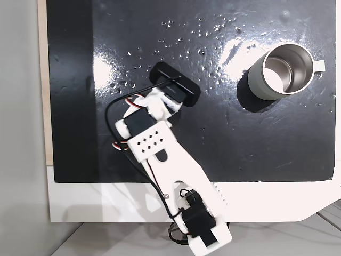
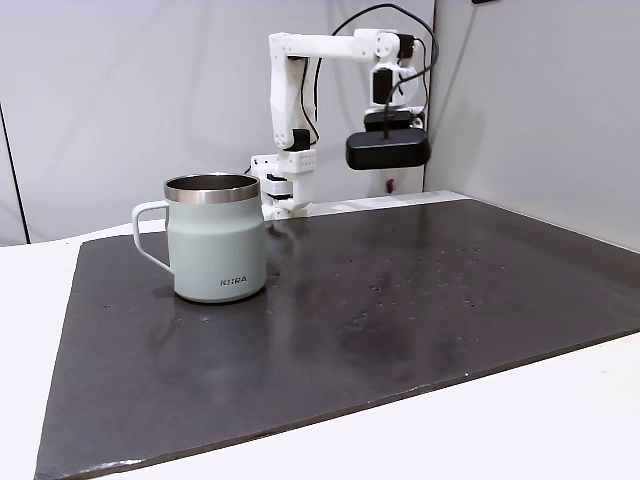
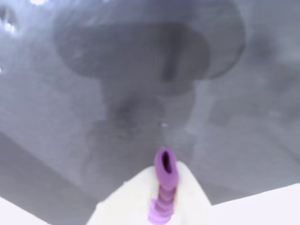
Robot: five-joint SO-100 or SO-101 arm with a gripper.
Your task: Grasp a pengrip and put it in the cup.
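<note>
jaws: the gripper [image 3: 161, 206] pinches the pengrip [image 3: 164, 187] between two pale fingers [image 3: 126, 201], closed on its sides
place: held up above the dark mat [image 2: 400, 300], well apart from the cup [image 2: 217, 240]
handling: likely light, soft and squashy; a gentle squeeze across the ribbed middle should hold it without slipping
looks: light purple, ribbed, hollow, open end facing the wrist view
cup: upright, handle outward, steel inside

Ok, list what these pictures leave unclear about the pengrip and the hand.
- Pengrip: its lower end is cut by the bottom edge of the blurred wrist view.
- Hand: too small in a fixed view; the black camera housing covers its upper part.
- Cup: the bright glare on the inside hides its floor.
</note>
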